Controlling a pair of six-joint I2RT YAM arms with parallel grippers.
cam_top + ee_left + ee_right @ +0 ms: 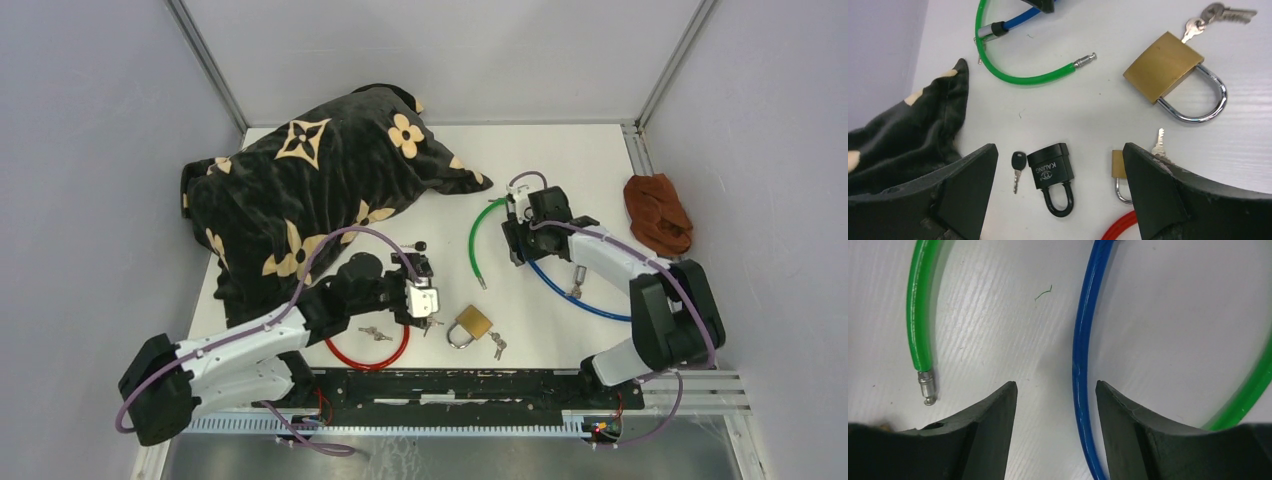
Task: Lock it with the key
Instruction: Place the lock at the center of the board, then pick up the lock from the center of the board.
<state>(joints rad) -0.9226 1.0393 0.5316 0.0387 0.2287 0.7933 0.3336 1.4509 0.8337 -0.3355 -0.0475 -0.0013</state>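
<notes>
A black flowered cushion (310, 195) filled the upper left. At lower centre lay a brass padlock (470, 325), with keys (497, 346) just right of it and a red cable (368, 368) to its left. Right of centre, the right gripper (517, 240) hung by a green cable (472, 240) and a blue cable (585, 308). A brown cloth (658, 213) sat far right.

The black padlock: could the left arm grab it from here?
Probably yes: the left gripper hangs open over the black padlock, nothing covers it, though a small key lies close.

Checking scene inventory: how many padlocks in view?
3: large brass padlock mid-table; black padlock between fingers of the left hand; small brass padlock half hidden behind one finger. Others may be hidden.
</notes>
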